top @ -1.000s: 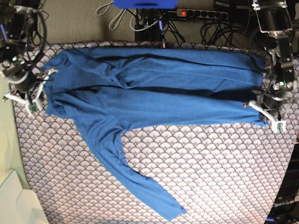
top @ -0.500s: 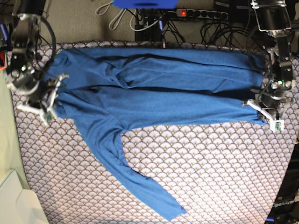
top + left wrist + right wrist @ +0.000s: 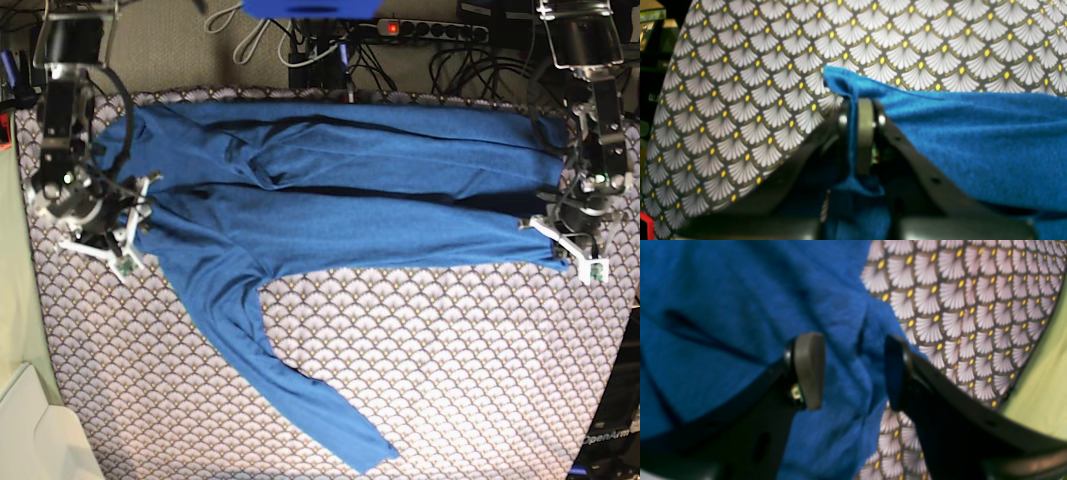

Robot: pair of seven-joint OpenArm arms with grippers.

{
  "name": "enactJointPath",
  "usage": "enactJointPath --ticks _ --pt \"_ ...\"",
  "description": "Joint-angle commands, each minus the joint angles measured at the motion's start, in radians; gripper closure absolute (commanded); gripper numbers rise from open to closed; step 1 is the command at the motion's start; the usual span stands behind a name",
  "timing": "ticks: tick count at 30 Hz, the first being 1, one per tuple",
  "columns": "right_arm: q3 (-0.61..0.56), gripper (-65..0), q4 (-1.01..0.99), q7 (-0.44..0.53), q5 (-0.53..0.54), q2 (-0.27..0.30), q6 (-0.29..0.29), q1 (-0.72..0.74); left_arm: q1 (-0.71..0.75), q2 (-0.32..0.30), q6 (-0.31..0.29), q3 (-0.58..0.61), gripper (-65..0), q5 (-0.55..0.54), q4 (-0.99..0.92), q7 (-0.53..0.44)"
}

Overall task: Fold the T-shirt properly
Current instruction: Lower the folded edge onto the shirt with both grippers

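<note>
Your left gripper (image 3: 858, 133) is clamped on a thin fold at the edge of the T-shirt (image 3: 340, 200), with blue fabric pinched between the pads and bunched below them. Your right gripper (image 3: 853, 373) stands wide, its two pads (image 3: 808, 370) apart above a rumpled edge of the T-shirt, and nothing is held between them. In the base view you see the left gripper at the shirt's right end and the right gripper at its left end. The T-shirt lies stretched across the upper half of the scallop-patterned cloth (image 3: 450, 370), folded along its length, with one long sleeve (image 3: 290, 390) trailing diagonally down toward the near edge. A power strip (image 3: 430, 30) and cables sit beyond the cloth.
</note>
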Motion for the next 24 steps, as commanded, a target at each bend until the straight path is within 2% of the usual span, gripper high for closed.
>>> enactJointPath --ticks 1,14,17,20,21,24 --pt "0.004 -29.8 0.001 0.011 0.006 0.014 -0.004 0.022 -0.014 -0.017 0.004 -0.007 -0.3 -0.001 0.017 -0.023" --pt "0.004 -28.3 -0.151 0.123 0.006 0.012 -0.004 0.031 -0.016 -0.015 0.004 -0.007 -0.3 -0.001 0.017 -0.027" --pt "0.003 -20.2 -0.168 0.131 0.006 0.014 -0.004 0.03 -0.016 -0.015 0.004 -0.007 -0.3 -0.001 0.017 -0.027" --pt "0.003 -3.6 -0.186 0.131 0.006 0.015 -0.004 0.03 -0.016 -0.015 0.004 -0.007 -0.3 -0.001 0.017 -0.026" --pt "0.007 0.0 -0.182 0.131 0.006 0.015 -0.004 0.03 -0.016 -0.015 0.004 -0.007 -0.3 -0.001 0.017 -0.026" --pt "0.012 -0.2 -0.134 0.13 0.006 0.024 -0.004 0.018 -0.016 -0.015 0.004 -0.007 -0.3 -0.001 0.017 -0.021"
